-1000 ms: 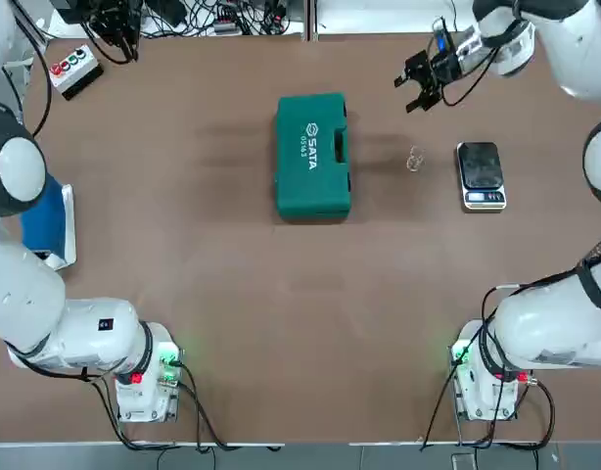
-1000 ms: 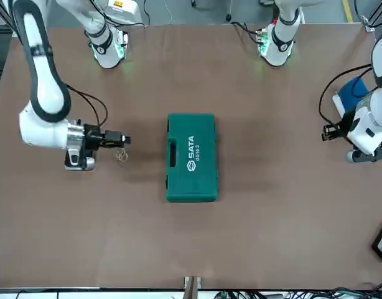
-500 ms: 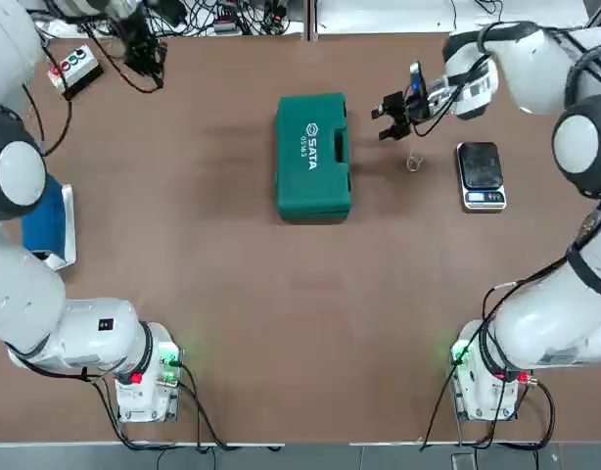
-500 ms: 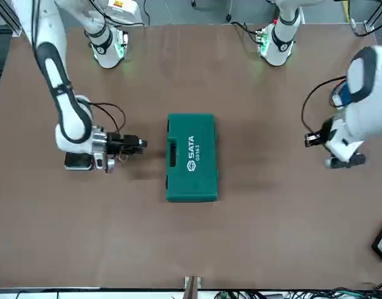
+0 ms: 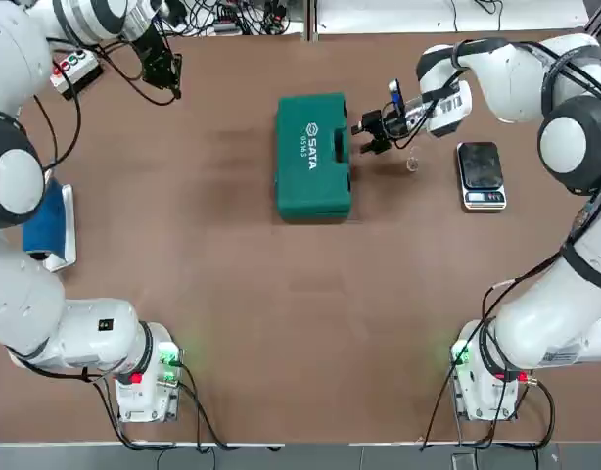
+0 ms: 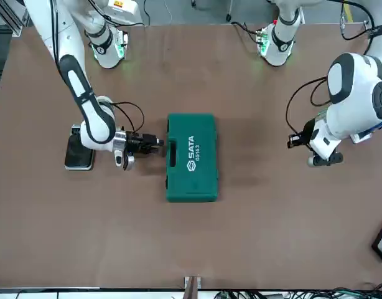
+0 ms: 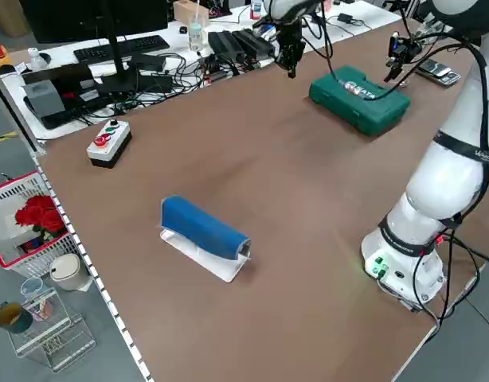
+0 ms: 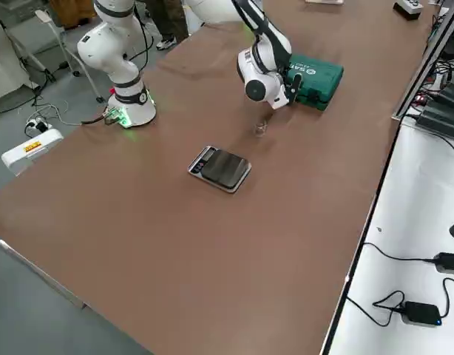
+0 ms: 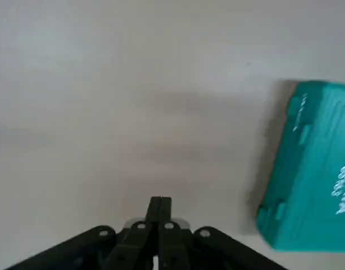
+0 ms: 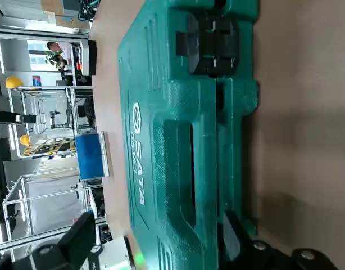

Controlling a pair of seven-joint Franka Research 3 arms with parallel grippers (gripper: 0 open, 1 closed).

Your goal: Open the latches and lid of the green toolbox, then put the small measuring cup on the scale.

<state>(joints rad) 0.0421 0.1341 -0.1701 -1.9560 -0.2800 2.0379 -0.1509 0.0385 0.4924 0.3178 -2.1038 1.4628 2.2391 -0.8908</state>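
Note:
The green toolbox (image 5: 312, 155) lies closed and flat at the table's middle back, SATA lettering up. My right gripper (image 5: 364, 137) is open, level with the table and just off the toolbox's handle edge, touching nothing. In the right wrist view its fingers (image 10: 77, 243) frame that edge, where one black latch (image 10: 213, 42) sits closed. The small measuring cup (image 5: 413, 162) stands between the toolbox and the scale (image 5: 480, 174). My left gripper (image 5: 169, 83) is shut and empty over the back left of the table, well away from the toolbox (image 9: 316, 169).
A grey box with coloured buttons (image 5: 73, 67) sits at the back left corner. A blue roll on a white base (image 5: 46, 220) lies at the left edge. Cables crowd the back edge. Both arm bases stand at the near edge.
My right gripper has swung from the back right, past the cup, up to the toolbox's handle edge, staying open. My left arm has come in towards the table's back left.

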